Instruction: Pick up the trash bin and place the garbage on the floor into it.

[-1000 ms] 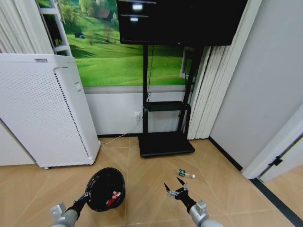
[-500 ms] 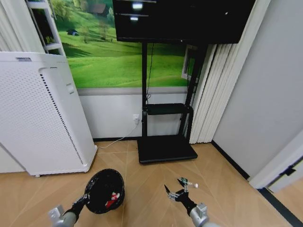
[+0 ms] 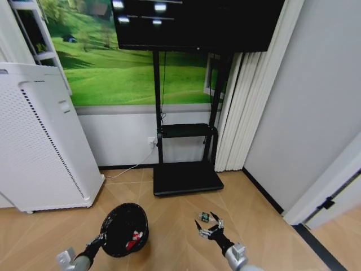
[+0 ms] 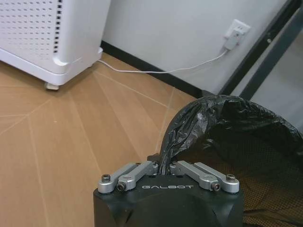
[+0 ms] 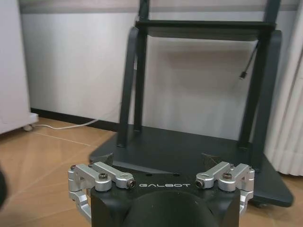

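The whole head view has shifted, so the robot is turning and rolling closer. The left gripper (image 3: 103, 239) stays clamped on the trash bin (image 3: 124, 228) rim, wrappers (image 3: 134, 237) inside. The right gripper (image 3: 210, 230), fingers spread, now hangs right over the bottle (image 3: 202, 216) on the floor (image 3: 169, 226), so the pickup looks close.

Trash bin (image 3: 124, 230) sits on the floor (image 3: 169, 226) at lower left, a wrapper (image 3: 133, 238) inside it. The bottle (image 3: 203, 217) lies on the floor to the bin's right. TV stand base (image 3: 187, 179) stands behind both, against the wall. The appliance (image 3: 39, 141) stands far left, beside the stand.
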Controlling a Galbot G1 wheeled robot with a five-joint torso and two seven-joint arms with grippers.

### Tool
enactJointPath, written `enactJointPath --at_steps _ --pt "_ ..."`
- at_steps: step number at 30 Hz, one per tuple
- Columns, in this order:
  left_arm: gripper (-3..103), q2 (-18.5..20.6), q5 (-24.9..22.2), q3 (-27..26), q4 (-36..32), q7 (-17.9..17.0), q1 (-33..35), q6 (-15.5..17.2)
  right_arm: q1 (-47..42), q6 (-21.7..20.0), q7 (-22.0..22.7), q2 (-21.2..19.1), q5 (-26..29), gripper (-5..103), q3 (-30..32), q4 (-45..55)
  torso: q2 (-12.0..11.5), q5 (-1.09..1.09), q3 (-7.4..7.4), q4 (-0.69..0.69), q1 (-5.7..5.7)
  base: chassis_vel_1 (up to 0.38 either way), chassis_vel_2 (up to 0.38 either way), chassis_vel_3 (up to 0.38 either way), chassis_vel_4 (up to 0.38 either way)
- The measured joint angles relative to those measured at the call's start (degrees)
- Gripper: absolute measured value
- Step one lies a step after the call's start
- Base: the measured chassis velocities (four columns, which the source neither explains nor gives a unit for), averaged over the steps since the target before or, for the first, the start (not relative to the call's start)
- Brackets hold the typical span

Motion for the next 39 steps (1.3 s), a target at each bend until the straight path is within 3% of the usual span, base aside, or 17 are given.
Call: enactJointPath --at_steps 5,10,12,19,23,31,39 --pt "4 -0.4 -0.9 -3.0 0.5 0.4 1.6 -0.1 6.2 -2.9 0.8 -1.8 1.4 100 -1.3 -6.3 0.0 -0.02 0.0 0.02 0.0 0.013 0.019 0.0 -0.026" --pt "4 -0.7 -1.8 -5.4 0.8 1.4 2.7 -0.1 13.3 -2.6 -4.2 -4.5 -1.1 100 -3.2 -16.9 0.0 -0.02 0.0 0.01 0.0 0.058 0.062 -0.054 -0.056" --pt "4 -1.4 -2.0 -6.6 1.2 2.5 3.2 -0.1 20.4 -0.8 -9.2 -5.2 -4.9 100 -5.6 -25.6 0.0 -0.01 0.0 0.02 0.0 0.0 0.0 0.0 0.0" --pt "4 -3.0 -1.9 -8.0 1.4 3.5 4.1 -0.4 27.0 -1.8 -14.9 -5.1 -6.9 100 -8.9 -36.9 0.0 -0.02 0.01 0.01 0.01 0.0 0.0 0.0 0.0" --pt "4 -4.2 -1.7 -8.9 1.1 4.0 5.2 -0.8 29.9 -0.2 -17.2 -3.8 -10.4 100 -10.8 -44.7 0.0 -0.01 0.0 0.0 0.01 0.0 0.0 0.0 0.0" --pt "4 -5.4 -1.3 -10.3 0.3 4.7 7.1 -1.1 33.5 0.1 -19.6 -1.0 -13.8 100 -12.8 -51.4 0.0 -0.01 0.0 0.01 0.01 0.0 0.0 0.0 0.0" --pt "4 -6.5 -1.0 -10.7 -0.8 4.7 7.8 -1.2 37.1 0.6 -17.5 4.0 -17.2 100 -13.5 -59.3 0.0 -0.01 0.0 0.01 0.0 0.0 0.0 0.0 0.0"
